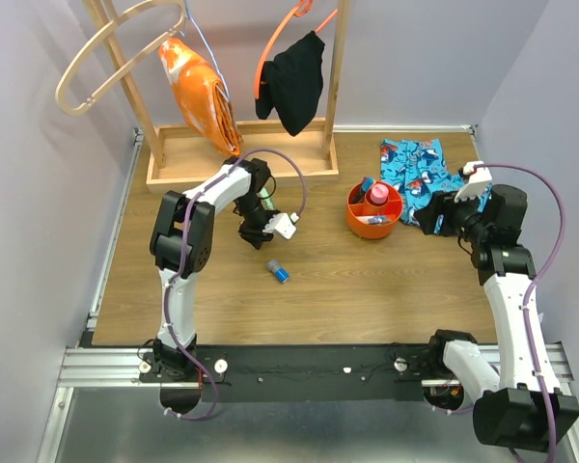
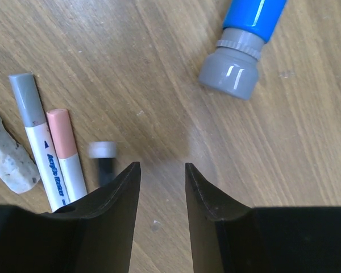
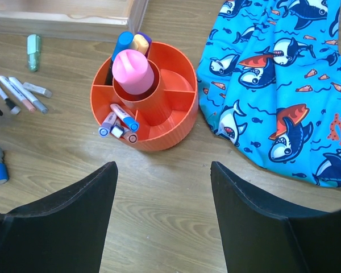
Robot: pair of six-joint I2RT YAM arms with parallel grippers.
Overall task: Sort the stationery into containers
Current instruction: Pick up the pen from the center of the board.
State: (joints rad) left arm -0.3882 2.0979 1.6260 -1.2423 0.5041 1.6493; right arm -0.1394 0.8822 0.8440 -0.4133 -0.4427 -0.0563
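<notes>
The left gripper (image 2: 162, 168) hangs low over the table (image 2: 159, 85) with its 2 jaws part-way apart and nothing between them: released and empty. The gap faces bare wood just right of a black pen (image 2: 104, 162) with a white cap. That pen lies beside a pink-capped marker (image 2: 65, 151) and a grey-capped marker (image 2: 31, 122). These 3 lie close together, so the narrow opening probably serves to take 1 without disturbing its neighbours. A sideways shift toward the pen appears necessary first. A pale lump (image 2: 11, 153) lies beyond them, and a blue tube (image 2: 238, 51) with a grey cap lies apart. The right gripper (image 3: 163, 165) waits near the tub (image 3: 170, 136), jaws wide and empty, likely parked clear of the delivery path. The tub holds a pink tube (image 3: 132, 71) upright in its centre well and several markers (image 3: 118, 122) leaning in 1 front compartment.
</notes>
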